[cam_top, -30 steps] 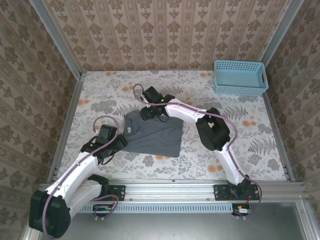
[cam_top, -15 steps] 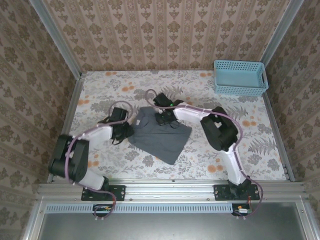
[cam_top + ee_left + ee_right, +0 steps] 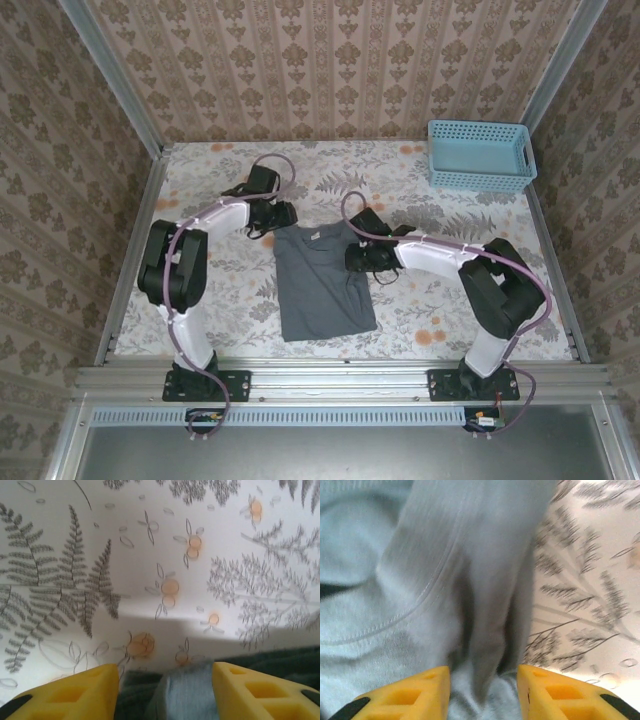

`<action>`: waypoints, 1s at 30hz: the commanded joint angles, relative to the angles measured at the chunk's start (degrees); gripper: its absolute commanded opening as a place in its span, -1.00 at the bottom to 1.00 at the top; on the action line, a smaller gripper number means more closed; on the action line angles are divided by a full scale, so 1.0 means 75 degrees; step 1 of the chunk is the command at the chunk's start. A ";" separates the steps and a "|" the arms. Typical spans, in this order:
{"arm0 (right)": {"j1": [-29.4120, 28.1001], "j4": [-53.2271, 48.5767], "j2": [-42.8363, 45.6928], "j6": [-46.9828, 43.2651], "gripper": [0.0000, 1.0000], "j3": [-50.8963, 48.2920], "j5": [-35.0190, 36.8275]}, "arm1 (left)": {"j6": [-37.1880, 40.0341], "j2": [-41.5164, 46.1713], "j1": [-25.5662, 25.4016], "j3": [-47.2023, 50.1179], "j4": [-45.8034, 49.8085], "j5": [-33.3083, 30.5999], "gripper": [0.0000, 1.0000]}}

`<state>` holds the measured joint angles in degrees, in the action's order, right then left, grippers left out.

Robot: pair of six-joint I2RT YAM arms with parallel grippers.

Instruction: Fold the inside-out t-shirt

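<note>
Both half open, holding nothing, my left gripper and right gripper straddle the t-shirt; lifting may snag and rumple it.

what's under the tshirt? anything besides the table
The t-shirt lies flat on the floral table cover, which shows all around it. Anything directly beneath the fabric is hidden.

The inside-out t-shirt is plain dark slate-grey and lies flat as a roughly rectangular folded panel, its stitched seams showing. Its far left corner sits between the spread fingers of the left gripper. Its right edge rises in a soft ridge between those of the right gripper.
</note>
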<state>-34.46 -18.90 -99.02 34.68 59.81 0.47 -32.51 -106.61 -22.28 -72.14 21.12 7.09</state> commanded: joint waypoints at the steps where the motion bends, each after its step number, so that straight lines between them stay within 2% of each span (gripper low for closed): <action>1: 0.0445 -0.0113 0.0025 -0.0253 -0.12 0.0659 0.0172 | -0.0004 0.0886 0.0109 0.0665 0.0479 -0.0239 0.16; 9: 0.0771 -0.0434 -0.1180 -0.0875 -0.18 0.2023 -0.0375 | -0.0481 0.1987 0.0264 0.2442 -0.0643 0.0284 0.20; 18: 0.0809 -0.1061 -0.2063 -0.0934 -0.15 0.2769 0.0086 | -0.0727 0.2177 0.0241 0.3246 -0.1613 0.0685 0.19; 20: 0.0807 -0.1170 -0.2263 -0.1053 -0.29 0.2996 0.0101 | -0.0703 0.2037 0.0229 0.3224 -0.1656 0.0781 0.13; 23: 0.0809 -0.1251 -0.2301 -0.1134 -0.72 0.3198 0.0152 | -0.0684 0.1901 0.0206 0.3196 -0.1677 0.0789 0.06; 25: 0.0809 -0.1288 -0.2187 -0.1206 -0.89 0.3280 0.0305 | -0.0660 0.1826 0.0195 0.3167 -0.1662 0.0731 0.05; 27: 0.0806 -0.1356 -0.2059 -0.1312 -0.98 0.3361 0.0418 | -0.0610 0.1734 0.0171 0.3098 -0.1585 0.0681 0.03; 30: 0.0800 -0.1508 -0.1841 -0.1546 -1.00 0.3485 0.0405 | -0.0541 0.1564 0.0110 0.2931 -0.1384 0.0514 -0.01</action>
<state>-28.38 -27.46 -115.77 25.36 83.90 1.54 -37.10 -93.38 -20.84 -48.31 9.72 11.70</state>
